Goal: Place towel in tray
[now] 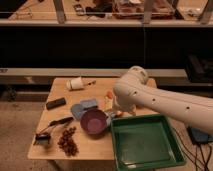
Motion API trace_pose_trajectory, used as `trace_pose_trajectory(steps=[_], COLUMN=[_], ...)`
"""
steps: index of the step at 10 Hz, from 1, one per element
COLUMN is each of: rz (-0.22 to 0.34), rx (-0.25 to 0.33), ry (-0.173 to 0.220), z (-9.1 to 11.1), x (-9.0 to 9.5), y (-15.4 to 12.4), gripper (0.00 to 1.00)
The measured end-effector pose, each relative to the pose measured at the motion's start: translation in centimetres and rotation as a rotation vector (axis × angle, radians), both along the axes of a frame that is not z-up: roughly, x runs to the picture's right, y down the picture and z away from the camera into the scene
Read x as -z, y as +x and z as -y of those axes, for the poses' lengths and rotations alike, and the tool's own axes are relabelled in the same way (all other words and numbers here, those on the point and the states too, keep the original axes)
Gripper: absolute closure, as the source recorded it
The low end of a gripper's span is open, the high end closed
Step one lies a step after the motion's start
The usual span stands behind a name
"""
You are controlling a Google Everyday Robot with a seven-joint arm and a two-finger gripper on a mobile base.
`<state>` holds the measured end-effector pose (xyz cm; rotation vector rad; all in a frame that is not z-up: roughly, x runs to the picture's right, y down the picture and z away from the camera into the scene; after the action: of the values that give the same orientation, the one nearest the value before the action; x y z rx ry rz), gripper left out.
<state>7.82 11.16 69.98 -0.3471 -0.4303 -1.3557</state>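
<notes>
I've got the gripper [114, 111] well above the table, between purple bowl [94, 121] and green tray [145, 144]; its grip, can't tell. Towel [84, 106] lies on the table [92, 146], touching the bowl.

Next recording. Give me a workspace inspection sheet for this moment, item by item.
Surface: wooden table, crowded on its left half.
Job's things: blue-grey towel lies on the table behind the purple bowl, not in the tray; green tray at front right, nothing seen inside.
Clutter: purple bowl; white cup on its side; black block; black brush; dark red bunch; orange item beside the arm.
Grippers: gripper well above the table, between the towel and the tray's back-left corner, largely hidden by the arm.
Cables: dark cables on the floor at right.
Surroundings: dark shelving behind the table.
</notes>
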Motion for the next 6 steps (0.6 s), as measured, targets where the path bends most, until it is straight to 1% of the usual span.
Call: trace_pose_trajectory(steps=[2, 3, 4, 6], rz=[0.043, 0.063, 0.083, 0.101], rx=[-0.03, -0.04, -0.037, -0.015], ry=[-0.043, -0.06, -0.068, -0.071], z=[-1.0, -0.9, -0.4, 0.2], x=[-1.8, -3.0, -4.0, -5.0], y=[0.1, 0.0, -0.6, -2.2], gripper=[0.2, 0.2, 0.2, 0.2])
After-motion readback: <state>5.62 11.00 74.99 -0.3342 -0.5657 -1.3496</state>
